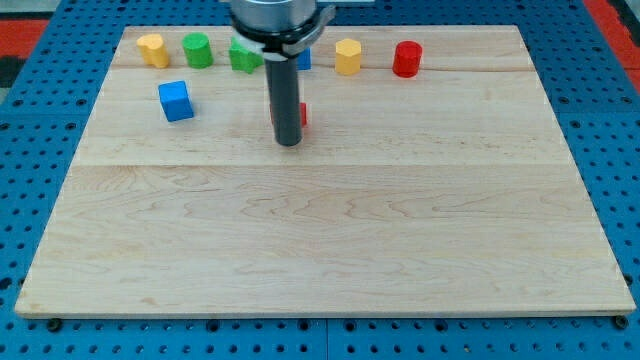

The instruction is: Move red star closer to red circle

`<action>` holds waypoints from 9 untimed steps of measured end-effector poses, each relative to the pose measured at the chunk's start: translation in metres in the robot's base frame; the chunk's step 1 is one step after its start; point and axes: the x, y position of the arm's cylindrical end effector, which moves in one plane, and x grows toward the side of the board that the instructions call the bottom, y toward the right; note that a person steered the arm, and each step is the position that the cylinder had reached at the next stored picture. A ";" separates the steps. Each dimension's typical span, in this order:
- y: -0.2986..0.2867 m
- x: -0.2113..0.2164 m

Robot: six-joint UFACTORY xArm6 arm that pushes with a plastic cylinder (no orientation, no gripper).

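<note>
The red circle (407,59) is a short red cylinder standing near the view's top, right of centre. The red star (303,115) is almost fully hidden behind my rod; only a small red sliver shows at the rod's right side. My tip (288,143) rests on the board directly in front of the red star, touching or nearly touching it. The star lies well to the left of and below the red circle.
Along the view's top stand a yellow block (153,50), a green cylinder (197,50), a green block (243,56), a blue block (303,59) partly behind the rod, and a yellow block (347,57). A blue cube (175,101) sits at the left. The wooden board (320,240) lies on a blue pegboard.
</note>
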 end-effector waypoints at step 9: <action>0.158 -0.076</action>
